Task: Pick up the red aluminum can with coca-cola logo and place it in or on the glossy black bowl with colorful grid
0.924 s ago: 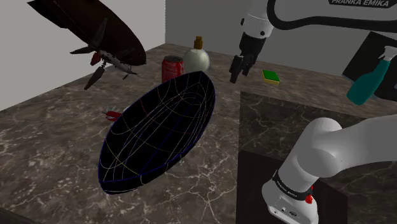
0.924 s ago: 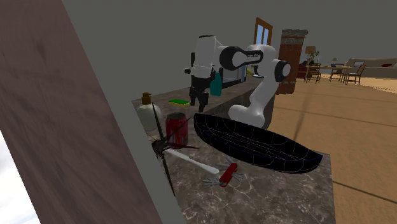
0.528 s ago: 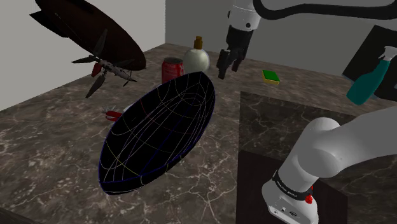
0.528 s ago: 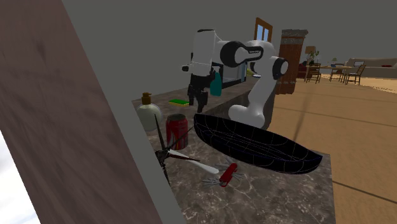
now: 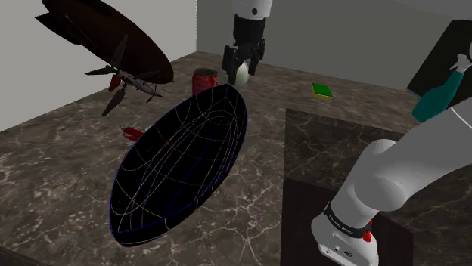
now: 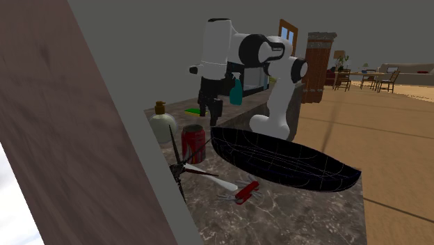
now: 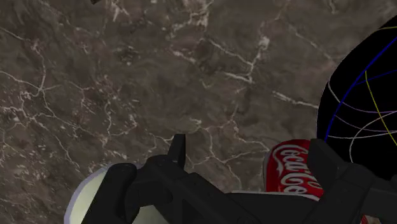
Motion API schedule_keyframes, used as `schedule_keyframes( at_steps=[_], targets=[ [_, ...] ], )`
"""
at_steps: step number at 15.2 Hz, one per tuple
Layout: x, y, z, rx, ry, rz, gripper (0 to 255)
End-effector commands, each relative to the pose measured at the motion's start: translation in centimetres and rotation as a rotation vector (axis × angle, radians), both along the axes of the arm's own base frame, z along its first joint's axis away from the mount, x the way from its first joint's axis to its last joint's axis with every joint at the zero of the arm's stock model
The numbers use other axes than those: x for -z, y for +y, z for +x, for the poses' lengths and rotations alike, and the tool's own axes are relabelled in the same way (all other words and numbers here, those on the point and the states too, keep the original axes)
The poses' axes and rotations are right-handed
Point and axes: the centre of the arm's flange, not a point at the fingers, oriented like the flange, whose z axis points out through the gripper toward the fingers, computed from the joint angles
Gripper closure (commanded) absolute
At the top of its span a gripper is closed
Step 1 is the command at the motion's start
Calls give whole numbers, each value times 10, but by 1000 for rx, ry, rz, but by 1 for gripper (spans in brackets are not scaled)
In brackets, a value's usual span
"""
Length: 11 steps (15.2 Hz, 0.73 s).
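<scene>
While the arm reached over the far end of the surface (image 5: 60, 166), the shoulder view had the jaws hanging spread apart, gripping nothing, over a pale round bottle (image 5: 243, 73). The red Coca-Cola can (image 5: 204, 79) stood upright on the surface just beside that bottle, at the far tip of the long black bowl with coloured grid lines (image 5: 181, 159). A green and yellow sponge (image 5: 323, 91) lay well apart toward that view's right, a teal spray bottle (image 5: 442, 94) farther right. A red pocket knife (image 5: 132, 135) lay beside the bowl.

In the second exterior view, the can (image 6: 193, 143) stood between the bottle (image 6: 163, 124) and the bowl (image 6: 285, 163), jaws above and behind it, not touching. The knife (image 6: 245, 193) lay nearer the camera.

In the wrist view, the fingers (image 7: 331, 172) stood apart. The can (image 7: 292, 172) showed beside one finger, unclasped, next to the bowl (image 7: 362, 95). The bottle (image 7: 89, 197) sat by the other finger.
</scene>
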Motion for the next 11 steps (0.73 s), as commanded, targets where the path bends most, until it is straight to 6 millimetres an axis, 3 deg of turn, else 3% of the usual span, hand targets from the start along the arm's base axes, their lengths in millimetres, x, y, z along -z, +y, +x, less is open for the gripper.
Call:
schedule_keyframes(
  at_steps=[1,6,11],
  targets=[
    [-7,24,19,-2,7,-4,0],
    [-21,75,58,-5,20,-17,0],
    [5,71,60,-5,20,-17,0]
  ],
)
